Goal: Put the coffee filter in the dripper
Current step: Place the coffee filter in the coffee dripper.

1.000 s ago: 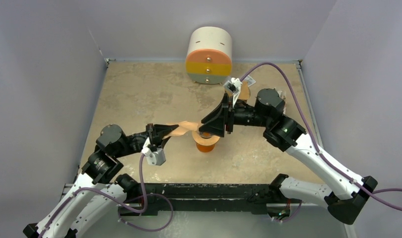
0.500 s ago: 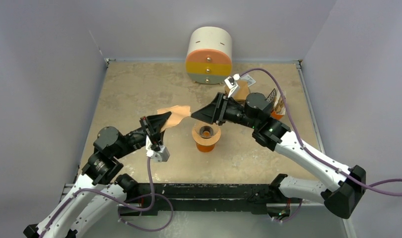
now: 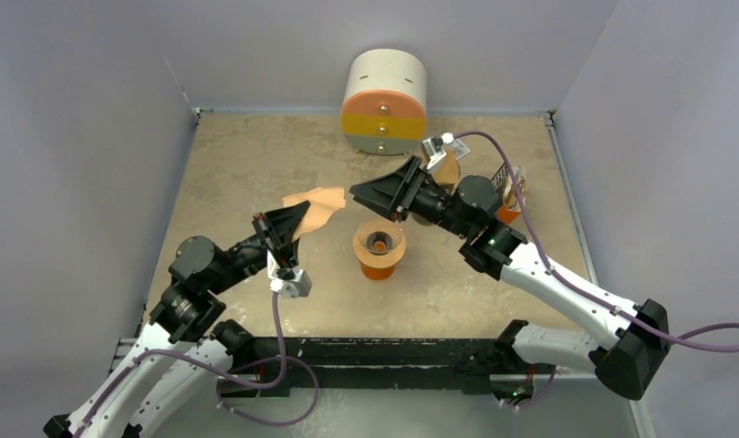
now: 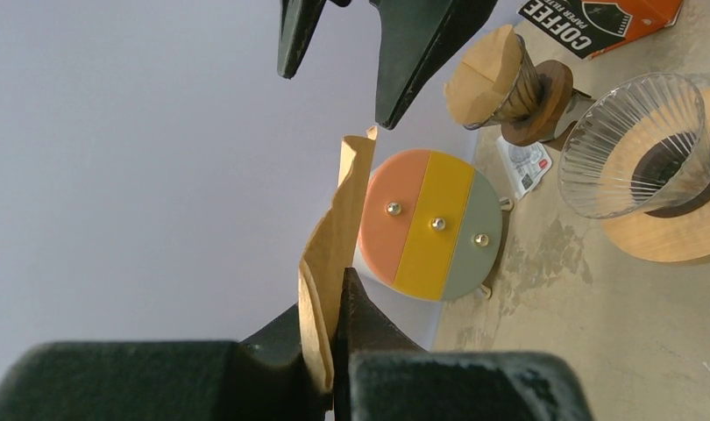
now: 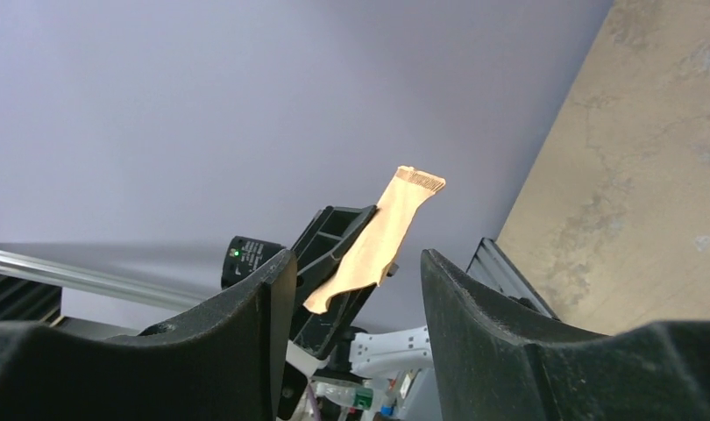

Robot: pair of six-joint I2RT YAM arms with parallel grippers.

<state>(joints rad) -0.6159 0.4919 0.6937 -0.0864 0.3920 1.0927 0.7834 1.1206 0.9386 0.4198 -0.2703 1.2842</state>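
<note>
My left gripper (image 3: 297, 213) is shut on a brown paper coffee filter (image 3: 318, 206) and holds it in the air, left of the dripper. In the left wrist view the filter (image 4: 334, 237) stands edge-on between the fingers. The clear glass dripper (image 3: 378, 241) sits on an orange cup (image 3: 378, 265) at mid table; it also shows in the left wrist view (image 4: 636, 145). My right gripper (image 3: 355, 192) is open and empty, raised just right of the filter's free end and pointing at it. In the right wrist view the filter (image 5: 373, 241) hangs between the open fingers, farther off.
A round drawer unit (image 3: 385, 100) with orange, yellow and grey stripes stands at the back. A filter holder on a wooden stand (image 4: 509, 83) and a coffee filter box (image 4: 601, 19) are at the back right. Grey walls enclose the table.
The left gripper has lifted the filter up and to the left, away from the dripper. The right gripper has drawn back over the dripper's far side.
</note>
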